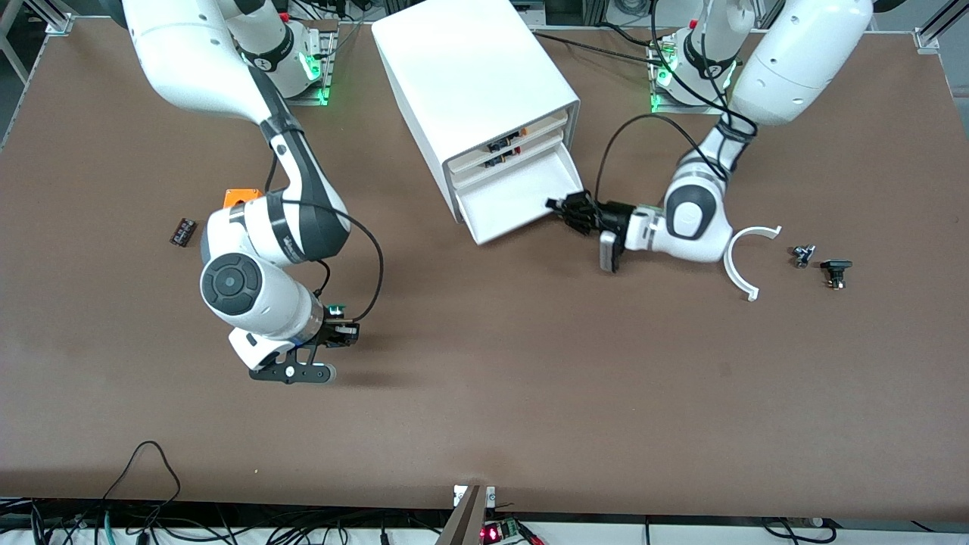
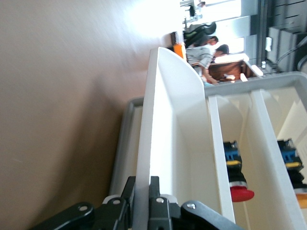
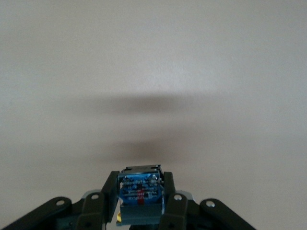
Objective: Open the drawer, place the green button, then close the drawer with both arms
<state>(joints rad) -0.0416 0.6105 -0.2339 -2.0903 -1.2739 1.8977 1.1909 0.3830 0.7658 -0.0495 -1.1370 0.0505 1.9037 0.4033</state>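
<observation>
Brown table (image 1: 530, 363) fills the front view. White cabinet (image 1: 475, 83) at upper centre; its lowest drawer (image 1: 509, 203) is pulled out and bare inside. Left gripper (image 1: 566, 210), centre-right of frame, is clamped tight on the drawer's front wall; the left wrist view shows the fingers (image 2: 127, 190) pinching that wall's edge, plus a red-capped and an orange-capped part in the upper drawers, barely seen from the front. Right gripper (image 1: 338, 327), lower left of frame, hangs over bare table, closed on the button (image 1: 335, 309). The right wrist view shows the button's blue base (image 3: 139, 188) between the pads; the front view does not show the button.
</observation>
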